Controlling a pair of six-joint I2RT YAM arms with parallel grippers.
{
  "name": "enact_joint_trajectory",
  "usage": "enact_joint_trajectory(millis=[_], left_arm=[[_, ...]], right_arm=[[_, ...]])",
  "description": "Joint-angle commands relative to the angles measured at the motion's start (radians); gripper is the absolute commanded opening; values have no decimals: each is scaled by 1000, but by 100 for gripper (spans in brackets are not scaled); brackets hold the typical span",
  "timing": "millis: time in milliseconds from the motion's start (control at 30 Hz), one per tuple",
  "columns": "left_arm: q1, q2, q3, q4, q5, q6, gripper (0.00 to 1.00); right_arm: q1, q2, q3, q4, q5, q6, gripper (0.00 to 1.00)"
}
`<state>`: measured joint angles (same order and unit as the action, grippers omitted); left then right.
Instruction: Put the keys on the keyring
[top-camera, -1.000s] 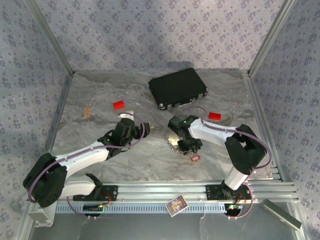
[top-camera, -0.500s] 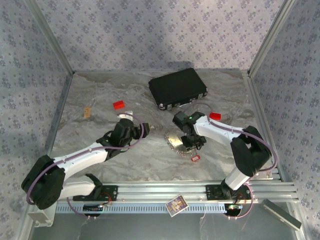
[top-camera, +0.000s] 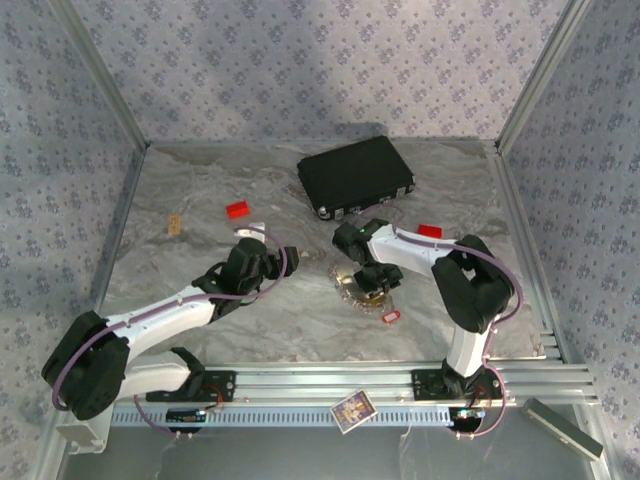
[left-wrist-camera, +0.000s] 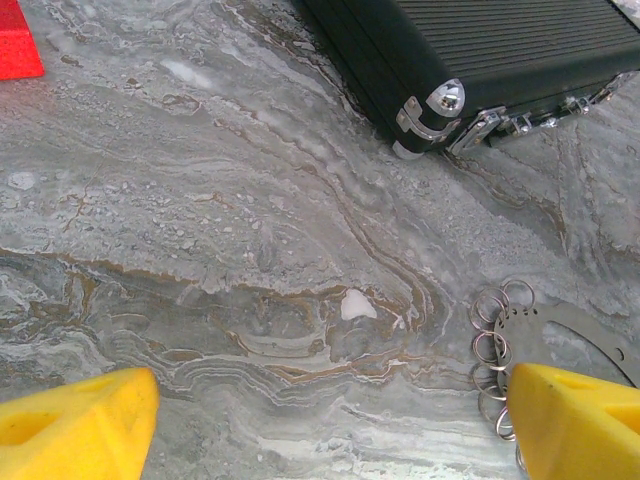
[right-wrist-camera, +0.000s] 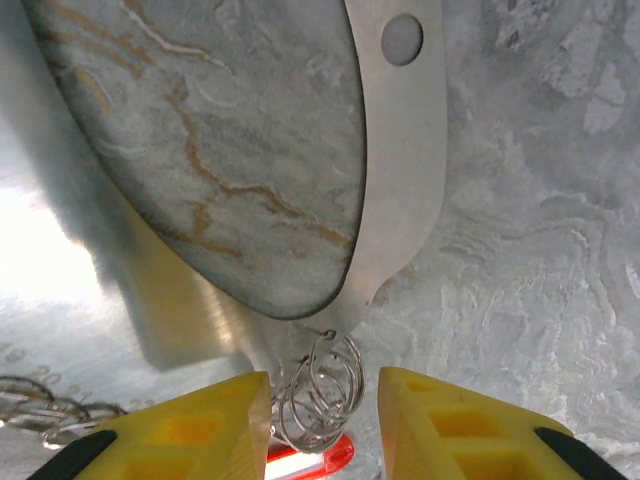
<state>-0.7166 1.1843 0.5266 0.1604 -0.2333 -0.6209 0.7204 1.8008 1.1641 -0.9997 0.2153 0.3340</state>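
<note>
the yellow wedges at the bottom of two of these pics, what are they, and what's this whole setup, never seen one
Those wedges are the fingers of a robot's claws. A left arm and a right arm are bolted at the near edge of a marble-patterned table. One picture looks down from above and behind them. The other two come from a camera on each wrist, so each sees its own fingers. The left claw is wide open above the table, holding nothing. The right claw has a finger either side of the small wire rings on the keyring, not closed on them. Also lying there: a black case, one red block, a second red block, and a red key tag.
</note>
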Motion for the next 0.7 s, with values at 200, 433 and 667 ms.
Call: enact_joint_trajectory(millis=[200,433,667], left_arm=[[-6,-31,-23,22,-20,9,90],[-7,-48,-31,32,-22,12,90],[-6,-59,-33,26,-30,17,90]], right_arm=[[7,55,19,-48,76,-11,32],[8,69,55,-43,96,-10,30],[7,75,55,-40,89,-16,27]])
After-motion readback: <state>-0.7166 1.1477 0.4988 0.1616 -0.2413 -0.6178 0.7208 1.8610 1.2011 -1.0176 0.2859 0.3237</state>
